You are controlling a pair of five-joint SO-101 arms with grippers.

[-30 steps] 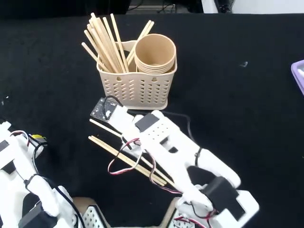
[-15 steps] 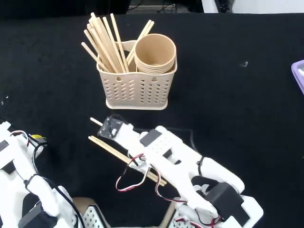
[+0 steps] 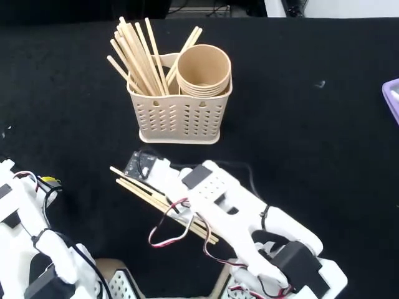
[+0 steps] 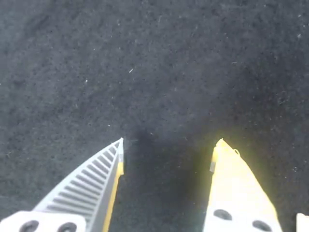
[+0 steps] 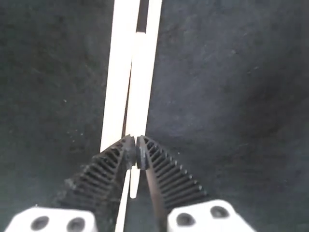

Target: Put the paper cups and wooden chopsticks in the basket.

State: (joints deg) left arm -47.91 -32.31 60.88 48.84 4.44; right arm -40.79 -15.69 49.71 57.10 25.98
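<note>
**Pinching loose chopsticks [image 3: 138, 192] to draw them together on the surface**

My right jaws are clenched on the loose chopsticks. The right wrist view shows the teeth meeting around a pale stick, with its neighbours lying just beside it. I cannot tell whether I hold one stick or more. In the high view these sticks lie flat on the black surface [image 3: 312, 124], at about 7 o'clock from the basket, near it but apart.

The basket stands toward 12 o'clock on the surface. A stack of paper cups [image 3: 204, 65] fills its 3 o'clock half. A bundle of chopsticks [image 3: 137, 53] leans out of its 9 o'clock half. My left jaws are released, hovering over bare surface and holding nothing.

To do the later lift well, I judge the clench must be firm and the lift straight up, so that no half-caught neighbour drags along and drops. Then I should tip the sticks end-down, carry them well above the rim, and aim for the 9 o'clock half beside the bundle, away from the cups.
</note>
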